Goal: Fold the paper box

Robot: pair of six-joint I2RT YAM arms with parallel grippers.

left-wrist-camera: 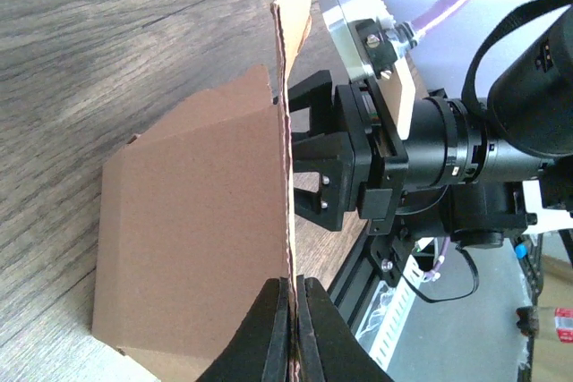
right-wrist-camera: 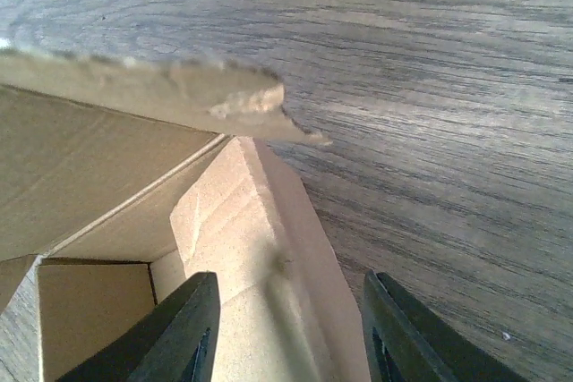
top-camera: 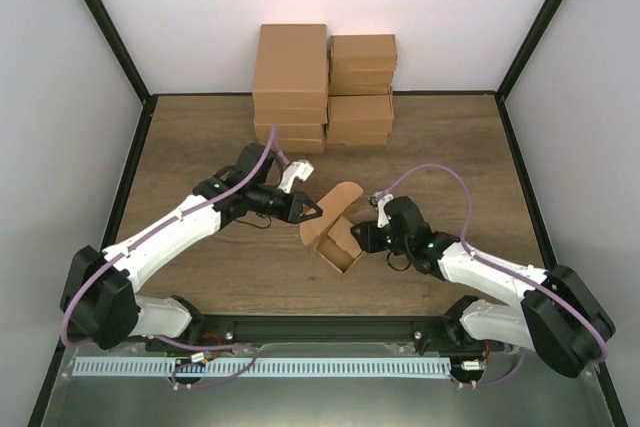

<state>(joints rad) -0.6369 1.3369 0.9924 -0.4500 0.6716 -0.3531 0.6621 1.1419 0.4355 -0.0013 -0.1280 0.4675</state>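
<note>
Paper box [top-camera: 335,237] is sitting half folded on the wooden table [top-camera: 200,147], right between the two claws. Its open top faces up and one tall rounded flap sticks up on the side nearest the left gripper [top-camera: 312,212]. That claw is clamped tight on the thin edge of the flap. In the left wrist view the left gripper [left-wrist-camera: 293,288] has both black fingertips squeezed together with the cardboard edge running straight out from between them, and the plain brown wall of the box [left-wrist-camera: 188,248] spreads out to one side of the fingers.

The right gripper [top-camera: 362,237] is on the opposite side of the box, just past that flap from the left claw. Its jaws are partway apart. In its own camera the right gripper [right-wrist-camera: 291,288] straddles a folded-in side wall of the box [right-wrist-camera: 242,221], with a sliver of table showing beside one finger, so it's not pinching anything.

The cardboard is plain tan all over. Well beyond both claws, at the back of the table, a stack of brown cartons [top-camera: 290,82] stands with a second stack [top-camera: 360,87] just beside it. A small red and white label [left-wrist-camera: 557,324] sits past the right arm in the left wrist view, too small to read
</note>
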